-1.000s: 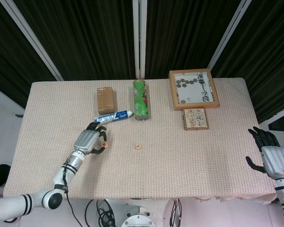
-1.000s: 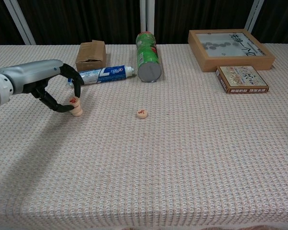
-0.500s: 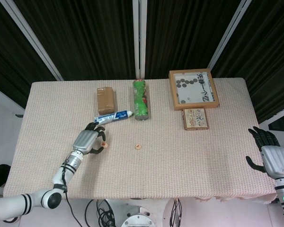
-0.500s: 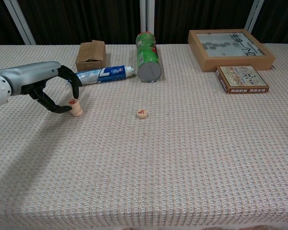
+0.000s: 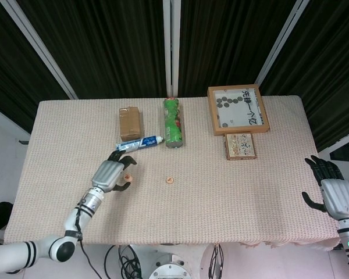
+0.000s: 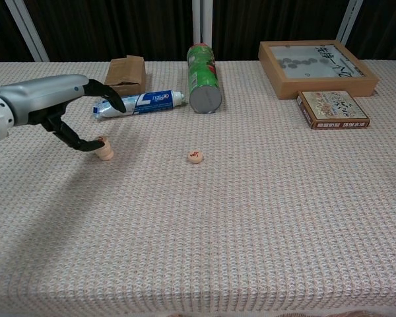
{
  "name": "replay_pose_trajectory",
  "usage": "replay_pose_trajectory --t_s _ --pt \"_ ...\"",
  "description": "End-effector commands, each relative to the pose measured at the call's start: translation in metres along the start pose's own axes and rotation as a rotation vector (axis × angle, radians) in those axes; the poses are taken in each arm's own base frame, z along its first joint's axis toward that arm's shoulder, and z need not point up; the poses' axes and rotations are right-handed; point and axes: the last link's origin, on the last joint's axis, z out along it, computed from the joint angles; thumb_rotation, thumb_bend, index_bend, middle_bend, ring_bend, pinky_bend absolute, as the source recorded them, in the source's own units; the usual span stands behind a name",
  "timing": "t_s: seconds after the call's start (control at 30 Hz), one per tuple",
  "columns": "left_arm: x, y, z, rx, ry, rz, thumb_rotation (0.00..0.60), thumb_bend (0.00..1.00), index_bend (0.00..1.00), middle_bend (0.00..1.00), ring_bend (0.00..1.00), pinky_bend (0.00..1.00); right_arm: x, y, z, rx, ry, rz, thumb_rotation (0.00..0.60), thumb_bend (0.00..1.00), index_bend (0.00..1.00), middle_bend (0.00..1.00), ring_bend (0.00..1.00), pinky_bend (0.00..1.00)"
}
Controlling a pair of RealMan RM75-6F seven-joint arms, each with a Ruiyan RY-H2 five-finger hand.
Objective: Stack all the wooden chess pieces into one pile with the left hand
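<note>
Clutter first, head view: brown cardboard box [image 5: 130, 121] upper centre-left, toothpaste tube [image 5: 140, 143] lying just below it, green can [image 5: 174, 122] on its side at top centre. Wooden framed tray [image 5: 238, 109] with dark round pieces under glass sits upper right, small printed box [image 5: 241, 146] just below it. All on the woven tablecloth [image 5: 221, 197].

Nothing sits between the two chess groups in the chest view; open cloth only. Toothpaste tube and cardboard box are behind the left hand, near but apart from it.

Task items: small stack of wooden chess pieces [image 6: 104, 149] at left-centre of the chest view, red mark on top. Single wooden chess piece [image 6: 196, 156] lies flat near frame centre, well apart from the stack, to its right.

Left hand [image 6: 56, 105] hovers at the left of the chest view, over and left of the stack. Fingers spread, nothing gripped. Upper fingers [image 6: 111, 99] arch above the stack without touching it; the thumb tip is right against the stack's left side, can't tell whether it touches.

Right hand [image 5: 333, 190] is at the lower right edge of the head view, off the table edge, fingers apart, holding nothing.
</note>
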Motion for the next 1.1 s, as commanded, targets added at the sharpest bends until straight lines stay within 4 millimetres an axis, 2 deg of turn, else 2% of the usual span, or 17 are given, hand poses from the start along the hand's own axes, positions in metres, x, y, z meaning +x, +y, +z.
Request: replay_pose_trajectory --t_s 0.03,0.23,0.33,0.67,0.83,1.1 --pt "0.001 0.019 0.002 -0.046 0.017 0.015 0.6 0.27 0.26 0.17 0.0 0.0 0.0 0.0 0.0 0.001 0.001 0.0 0.6 0.29 0.0 0.0 0.0 0.0" --pt "-0.01 0.057 0.019 -0.096 -0.021 0.079 0.6 0.25 0.28 0.17 0.0 0.0 0.003 0.0 -0.003 0.004 0.014 0.007 0.6 0.29 0.0 0.0 0.0 0.0" --pt "-0.017 0.069 0.032 -0.089 -0.041 0.098 0.6 0.25 0.28 0.17 0.0 0.0 0.006 0.002 -0.004 0.003 0.023 0.014 0.6 0.29 0.0 0.0 0.0 0.0" --pt "-0.03 0.091 0.063 -0.075 -0.067 0.158 0.6 0.25 0.32 0.18 0.0 0.0 0.009 0.006 -0.005 0.004 0.025 0.03 0.6 0.29 0.0 0.0 0.0 0.0" --pt "-0.035 0.094 0.071 -0.059 -0.089 0.162 0.6 0.25 0.35 0.18 0.0 0.0 0.009 0.006 -0.005 0.002 0.028 0.031 0.6 0.3 0.0 0.0 0.0 0.0" --pt "-0.042 0.084 0.075 -0.019 -0.106 0.173 0.6 0.26 0.39 0.19 0.0 0.0 0.009 0.007 -0.004 -0.005 0.026 0.032 0.6 0.29 0.0 0.0 0.0 0.0"
